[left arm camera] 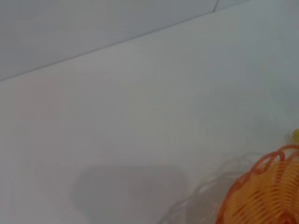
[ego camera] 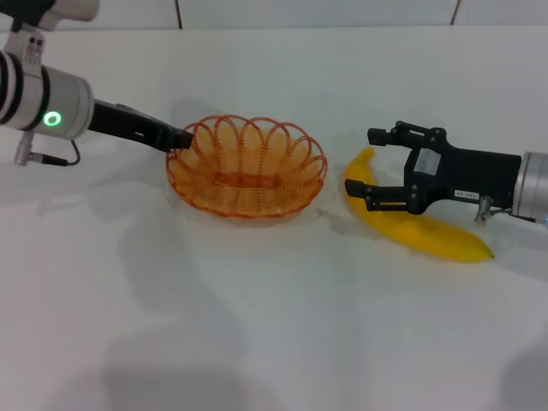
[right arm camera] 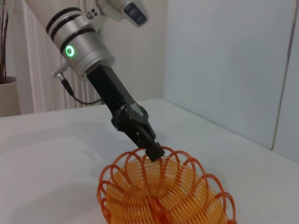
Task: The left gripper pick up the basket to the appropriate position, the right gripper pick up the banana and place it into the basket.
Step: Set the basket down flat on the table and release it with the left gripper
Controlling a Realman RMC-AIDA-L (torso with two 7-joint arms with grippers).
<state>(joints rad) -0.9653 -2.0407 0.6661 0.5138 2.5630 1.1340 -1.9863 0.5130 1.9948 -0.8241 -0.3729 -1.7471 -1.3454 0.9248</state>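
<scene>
The orange wire basket rests on the white table at centre. My left gripper is at the basket's left rim, its fingers closed on a rim loop; the right wrist view shows it pinching the rim of the basket. The yellow banana lies on the table right of the basket. My right gripper is open, above the banana's end nearest the basket. The left wrist view shows part of the basket and a sliver of the banana.
The white table runs to a light wall at the back. A potted plant stands far off beyond the table in the right wrist view.
</scene>
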